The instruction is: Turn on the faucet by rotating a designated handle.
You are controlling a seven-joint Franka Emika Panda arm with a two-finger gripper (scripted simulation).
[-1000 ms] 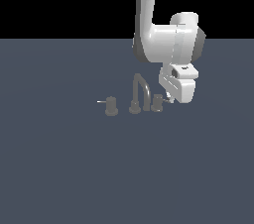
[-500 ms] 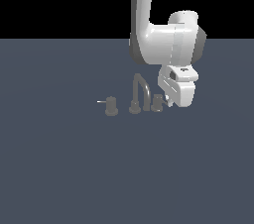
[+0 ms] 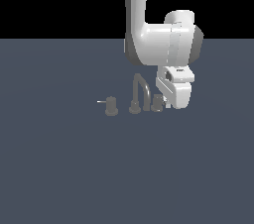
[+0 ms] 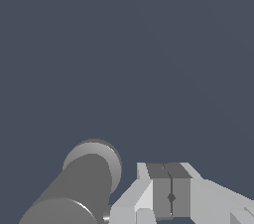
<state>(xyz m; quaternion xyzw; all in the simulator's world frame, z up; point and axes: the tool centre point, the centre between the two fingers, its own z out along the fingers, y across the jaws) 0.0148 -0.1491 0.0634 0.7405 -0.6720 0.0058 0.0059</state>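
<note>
The faucet (image 3: 141,90) is a small grey-brown fixture with a tall arched spout on a round base. The handle (image 3: 157,103) is the short cylinder knob close against the spout's arch, on the exterior view's right. Its lever pin is not visible in the exterior view. My gripper (image 3: 171,104) hangs low right beside the handle, on its right in the exterior view, touching or nearly touching it. In the wrist view the fingers (image 4: 162,196) are pressed together with nothing between them, and the handle (image 4: 84,186) lies beside them.
A matching knob (image 3: 111,106) with a thin pale pin stands apart from the spout on the exterior view's left. Everything stands on a flat dark blue-grey floor (image 3: 74,168). My white arm (image 3: 149,29) rises above the faucet.
My gripper has sunk slightly beside the handle and stayed shut. The faucet and both knobs look unchanged.
</note>
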